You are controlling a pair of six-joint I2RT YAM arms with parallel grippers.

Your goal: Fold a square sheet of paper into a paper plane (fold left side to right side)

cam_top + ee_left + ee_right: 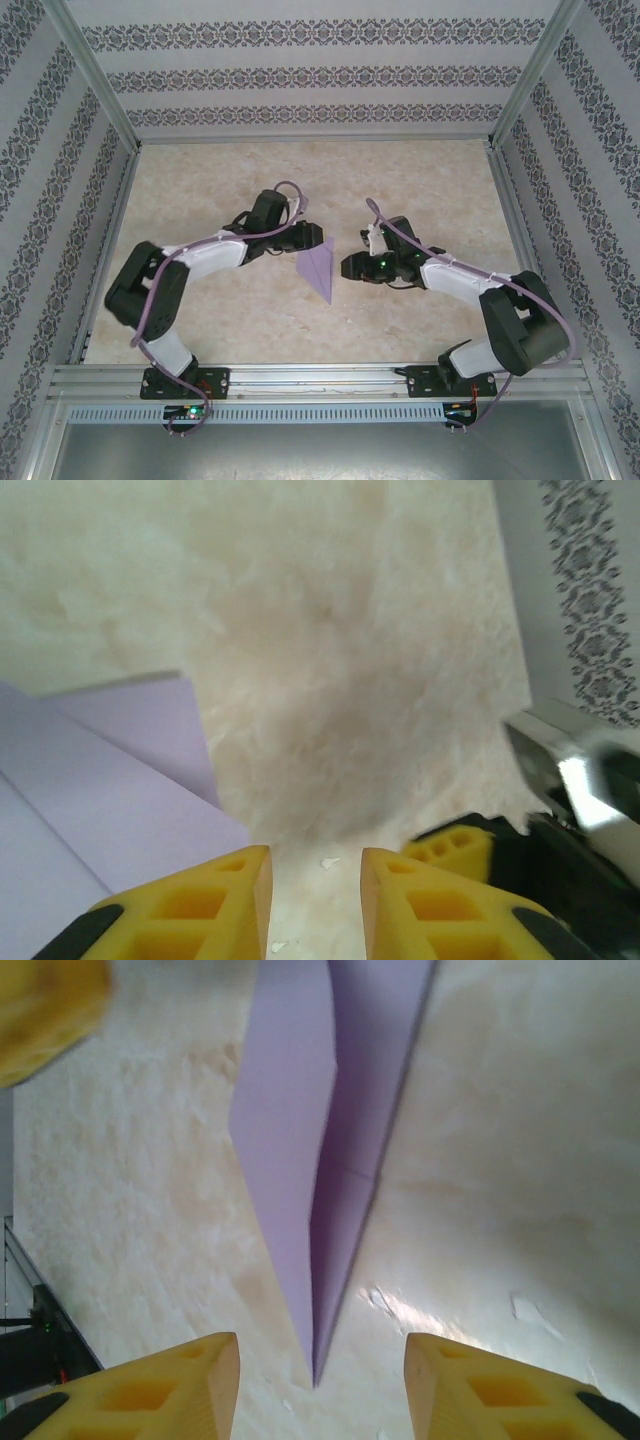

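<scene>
Lavender paper plane (318, 268), narrow folded dart, lying flat, tip nearward

I can read no text, label, number or sign anywhere; the wallpaper (300, 75) bands are ornament, not lettering.

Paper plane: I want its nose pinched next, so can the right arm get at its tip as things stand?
Probably yes: the tip of the plane lies on the table just ahead of the right tool, in line with its open gap, with nothing in between.

Overhead — wrist views close on paper plane (320, 1180)
</scene>
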